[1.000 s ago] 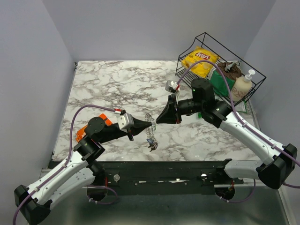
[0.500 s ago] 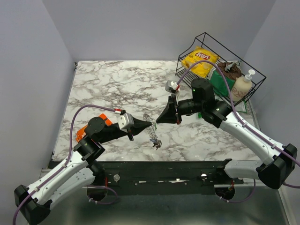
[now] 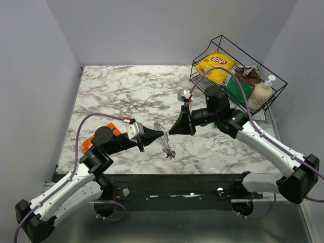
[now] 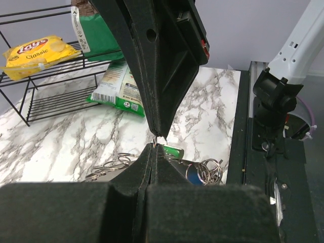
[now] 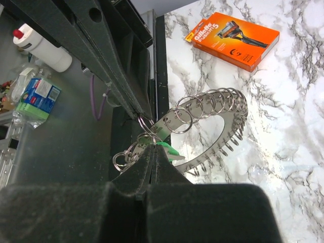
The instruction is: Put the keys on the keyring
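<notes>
Since a second ago the dangling keys [image 3: 168,154] have swung slightly toward the right of the overhead frame, and the right arm's elbow has edged a little up and left. The marble table [image 3: 116,96] fills the middle of that view. The black wire basket [image 3: 200,81], holding chip bags and a pump bottle, sits at the table's upper right. Both arms reach inward, so the left gripper [image 3: 163,133] and right gripper [image 3: 171,131] meet tip to tip just below the centre. An orange razor box [image 5: 233,39] lies flat at the upper right of the right wrist view. The keyring [image 5: 202,109], a curved silvery strip strung with split rings, hangs from the two tips. Both pairs of jaws are pinched to a sliver, and one small ring of the keyring spans from one tip to the other. A green key [image 5: 169,151] sits right beside the tips. A blue key [image 4: 194,174] hangs among loose rings at the lower centre of the left wrist view.
</notes>
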